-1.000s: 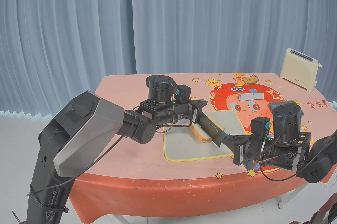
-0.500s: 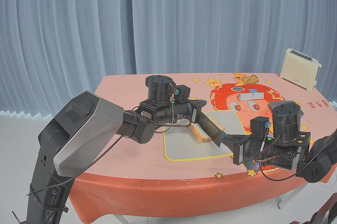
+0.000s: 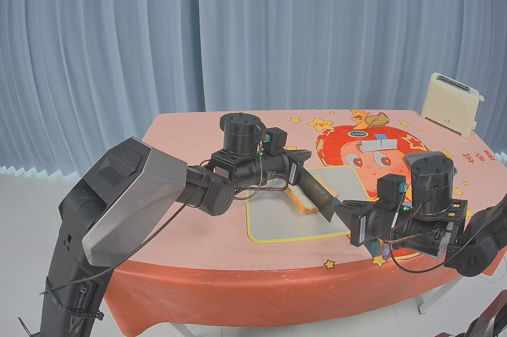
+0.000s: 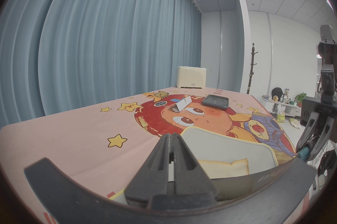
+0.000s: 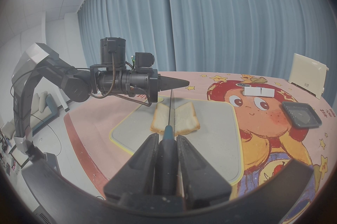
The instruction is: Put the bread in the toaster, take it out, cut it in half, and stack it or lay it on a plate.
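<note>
- Blue-grey curtain [image 3: 264, 21] hangs behind a desk [image 3: 211, 243] covered with a pink cloth printed with a cartoon face and stars.
- Near the desk's front edge lies a pale mat [image 3: 274, 224] with a yellow border. The bread [image 3: 301, 201] lies flat on it, toward the mat's left, far part.
- Low over the mat's right front corner sits the right end effector [image 3: 346, 210], its fingers clamped tight on the teal handle of a knife [image 3: 319, 191].
- From there the knife points toward the left arm. Its blade stands on edge across the middle of the bread, with crust showing on either side. Whether the slice is cut through I cannot tell.
- From the left comes the left end effector [image 3: 306, 157], lying roughly level with the desk. Its two fingers are pressed together with nothing between them.
- Its tips sit just past the bread's far edge, close to the blade's far end. They appear raised a little above the slice, and I cannot tell whether they touch it.
- So the bread lies between the two end effectors, near the left one's tips and farther from the right one, which meets it only through the knife.
- At the far right corner stands a cream toaster [image 3: 451, 103], upright and well apart from the mat.
- Right of the mat on the printed face lies a black tray [image 5: 302, 114], and a white card [image 3: 377, 144] sits farther back, above the printed eyes.
</note>
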Controlling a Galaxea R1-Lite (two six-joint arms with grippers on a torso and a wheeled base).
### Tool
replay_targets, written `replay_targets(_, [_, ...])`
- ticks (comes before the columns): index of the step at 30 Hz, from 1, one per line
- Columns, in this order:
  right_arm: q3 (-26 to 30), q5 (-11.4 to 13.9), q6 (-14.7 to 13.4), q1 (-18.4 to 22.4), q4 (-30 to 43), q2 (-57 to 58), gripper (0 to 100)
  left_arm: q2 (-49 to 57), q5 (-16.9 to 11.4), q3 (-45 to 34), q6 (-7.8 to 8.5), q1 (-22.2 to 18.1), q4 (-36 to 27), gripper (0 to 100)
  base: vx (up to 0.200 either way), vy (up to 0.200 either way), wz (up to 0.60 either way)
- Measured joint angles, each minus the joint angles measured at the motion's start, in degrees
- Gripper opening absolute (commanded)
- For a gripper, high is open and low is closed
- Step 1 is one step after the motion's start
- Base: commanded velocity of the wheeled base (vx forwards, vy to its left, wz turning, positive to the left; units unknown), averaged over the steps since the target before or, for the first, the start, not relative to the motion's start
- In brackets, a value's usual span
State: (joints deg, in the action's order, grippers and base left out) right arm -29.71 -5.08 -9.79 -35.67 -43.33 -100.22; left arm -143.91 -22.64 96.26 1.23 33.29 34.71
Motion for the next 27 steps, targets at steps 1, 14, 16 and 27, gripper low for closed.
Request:
replay_targets(1, [0.1,0.0,0.0,0.0,0.0,0.0,0,0.0,0.0,0.2,0.0,0.0,-0.2,0,0.0,0.0,0.0])
replay_targets(14, [0.7,0.0,0.2,0.0,-0.2,-0.4,0,0.2,0.0,1.2,-0.01,0.6,-0.3,0,0.0,0.0,0.0])
replay_targets(16, [0.7,0.0,0.1,0.0,-0.3,-0.4,0,0.2,0.0,1.1,0.0,0.6,-0.3,0,0.0,0.0,0.0])
replay_targets(27, [0.0,0.0,0.1,0.0,-0.2,-0.4,0,0.2,0.1,0.5,0.0,-0.1,0.0,0,0.0,0.0,0.0])
